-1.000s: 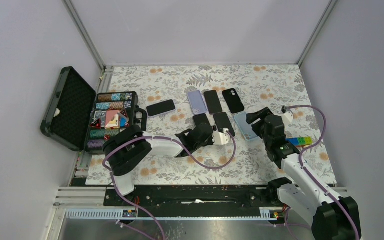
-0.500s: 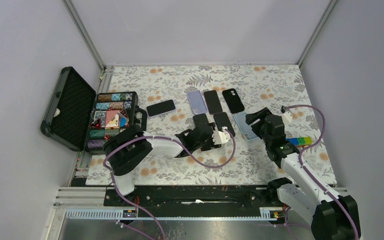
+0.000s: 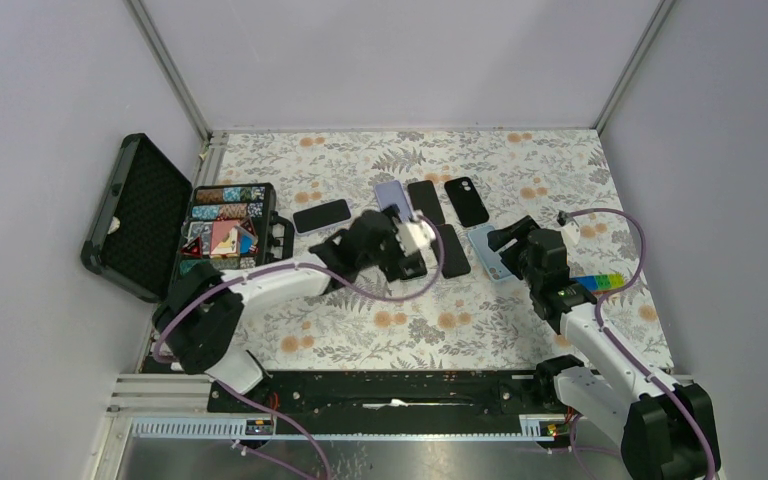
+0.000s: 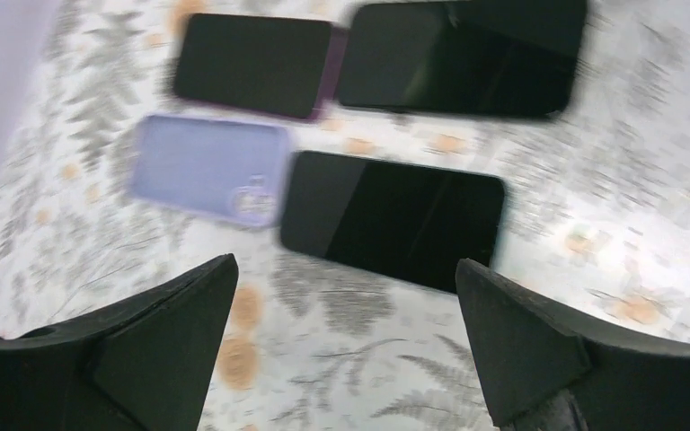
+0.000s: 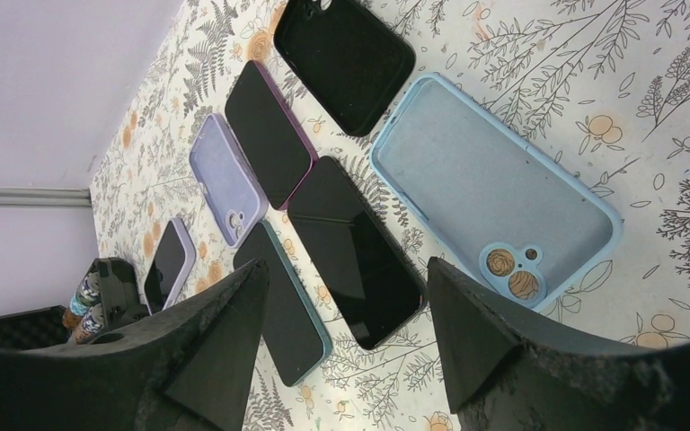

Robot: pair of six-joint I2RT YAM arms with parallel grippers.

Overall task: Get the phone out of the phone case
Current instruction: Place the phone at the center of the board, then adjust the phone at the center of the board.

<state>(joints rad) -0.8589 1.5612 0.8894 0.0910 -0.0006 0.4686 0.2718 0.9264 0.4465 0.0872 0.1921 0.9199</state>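
Opening left claw (image 4: 346,265), now over phone (image 4: 393,218)

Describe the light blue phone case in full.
The light blue phone case is empty and lies flat on the floral tablecloth, open side up. It looks like soft matte silicone, with raised rim and rounded corners. The cloth shows through its corner camera cutout. A black phone lies close beside one long side. The open right hand does not hold it.

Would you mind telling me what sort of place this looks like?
Likely a robot lab test cell: a metal frame boxes in a floral-covered table, the left arm and right arm are bolted at its near edge, and phones and a blue case lie in rows.
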